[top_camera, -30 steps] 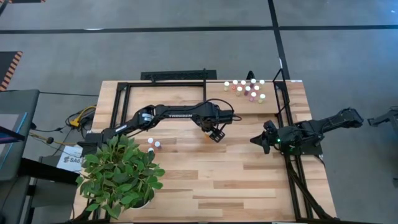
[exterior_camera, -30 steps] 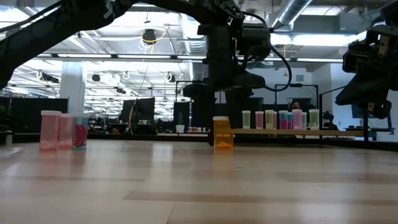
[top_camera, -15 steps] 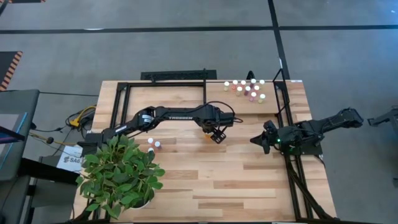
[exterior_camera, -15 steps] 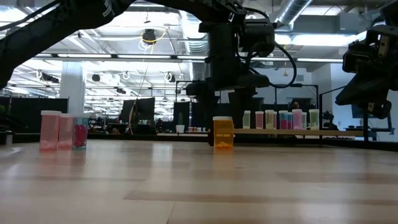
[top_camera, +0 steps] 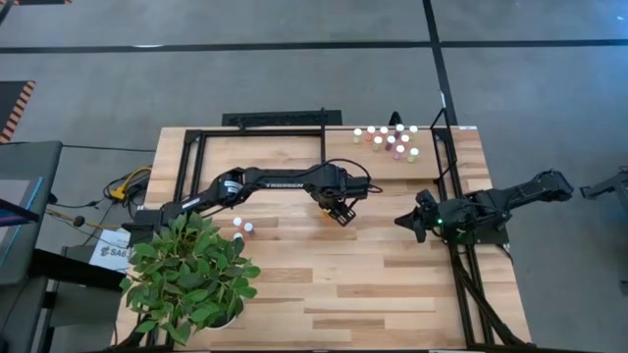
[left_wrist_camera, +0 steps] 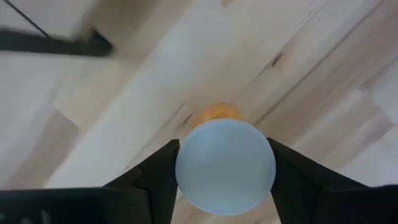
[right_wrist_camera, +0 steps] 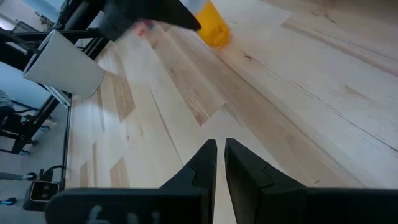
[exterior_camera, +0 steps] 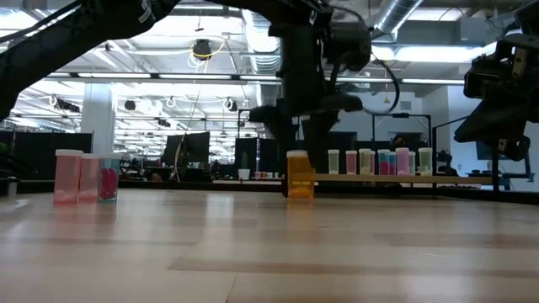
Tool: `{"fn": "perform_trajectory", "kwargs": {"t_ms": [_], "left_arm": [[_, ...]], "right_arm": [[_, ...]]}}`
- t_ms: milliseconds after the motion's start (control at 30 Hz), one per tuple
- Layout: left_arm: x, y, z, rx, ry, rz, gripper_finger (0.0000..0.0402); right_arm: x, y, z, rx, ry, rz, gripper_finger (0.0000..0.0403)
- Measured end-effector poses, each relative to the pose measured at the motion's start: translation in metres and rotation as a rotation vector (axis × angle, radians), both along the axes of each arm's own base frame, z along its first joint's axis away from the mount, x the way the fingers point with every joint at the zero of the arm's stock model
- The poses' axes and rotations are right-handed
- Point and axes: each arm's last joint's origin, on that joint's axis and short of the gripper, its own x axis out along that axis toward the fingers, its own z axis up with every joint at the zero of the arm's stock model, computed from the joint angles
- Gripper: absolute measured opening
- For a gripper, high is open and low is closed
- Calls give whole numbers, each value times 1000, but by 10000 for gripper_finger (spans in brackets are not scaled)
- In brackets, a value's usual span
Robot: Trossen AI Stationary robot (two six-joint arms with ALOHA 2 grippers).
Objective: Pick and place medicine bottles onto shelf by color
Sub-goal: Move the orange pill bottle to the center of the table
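Centre of the high view, the left gripper [top_camera: 340, 208] is down over the orange bottle [exterior_camera: 300, 176], and the left wrist view shows it plainly: both dark fingers [left_wrist_camera: 160, 171] sit at the sides of the round white cap [left_wrist_camera: 225, 165], still part open, and the gripper is closing on that orange bottle. In the low view the bottle stands upright in the middle of the frame, its base at the wooden counter [top_camera: 373, 284], with the dark arm coming down on it from above. Over on the right of the high view, the right gripper [top_camera: 416, 222] waits near the counter's right edge, well apart from the bottle; the right wrist view shows its two fingers [right_wrist_camera: 205, 163] drawn together to a narrow slit with nothing between them, pointing across the planks toward the orange bottle at the top of that frame. The shelf [top_camera: 444, 147] lies at the upper right of the counter, and a cluster of small vials [top_camera: 391, 140] stands there, white caps up; the low view shows them as a row [exterior_camera: 379, 161] on a raised board behind and to the right of the orange bottle. At the left of the low view, a few pink vials [exterior_camera: 82, 175] stand close together. A leafy potted plant [top_camera: 191, 273] fills the lower left corner of the counter.
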Motion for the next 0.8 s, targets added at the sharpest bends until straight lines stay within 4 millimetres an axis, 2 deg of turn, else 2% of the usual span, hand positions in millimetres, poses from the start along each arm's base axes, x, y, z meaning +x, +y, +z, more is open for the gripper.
{"fn": "perform_trajectory", "kwargs": {"t_ms": [333, 567, 800], "left_arm": [[-5, -8, 45, 130, -109, -128, 189], [-6, -7, 55, 150, -134, -214, 189], [-2, -8, 57, 182, -157, -334, 189]], "right_arm": [[0, 0, 0, 0, 0, 0, 56], [0, 0, 0, 0, 0, 0, 56], [0, 0, 0, 0, 0, 0, 56]]}}
